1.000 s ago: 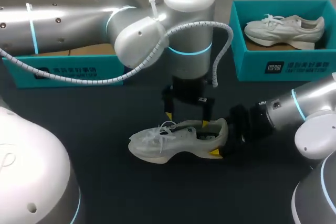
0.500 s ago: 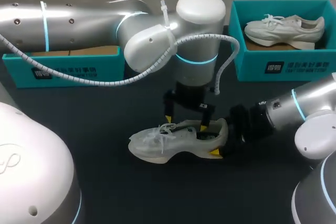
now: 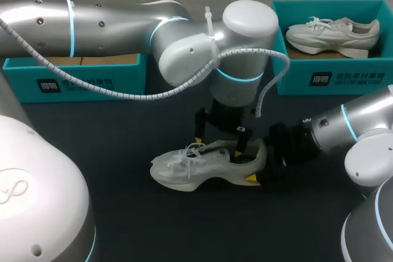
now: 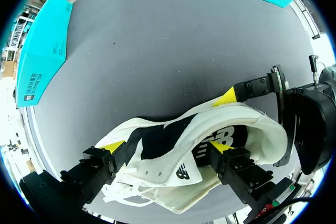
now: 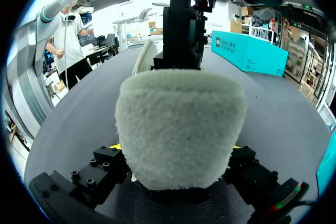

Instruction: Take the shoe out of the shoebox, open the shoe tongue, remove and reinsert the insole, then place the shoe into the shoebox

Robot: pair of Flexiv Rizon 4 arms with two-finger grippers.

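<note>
- The white mesh sneaker point(image 3: 202, 167) stands on its sole on the dark counter point(image 3: 123, 213), outside both boxes, with its toe towards the robot's left.
- The right tool point(image 3: 258, 164) is clamped on the heel of this sneaker; in the right wrist view the fuzzy heel fills the space between its two fingers.
- The left tool point(image 3: 218, 144) hangs over the sneaker's opening with its fingers apart: one yellow tip is inside the opening, the other is outside, by the side wall.
- A teal cardboard shoebox point(image 3: 92, 81) stands at the back left, partly behind the left arm.
- A second teal shoebox point(image 3: 331, 81) at the back right holds another white sneaker point(image 3: 334, 34).
</note>
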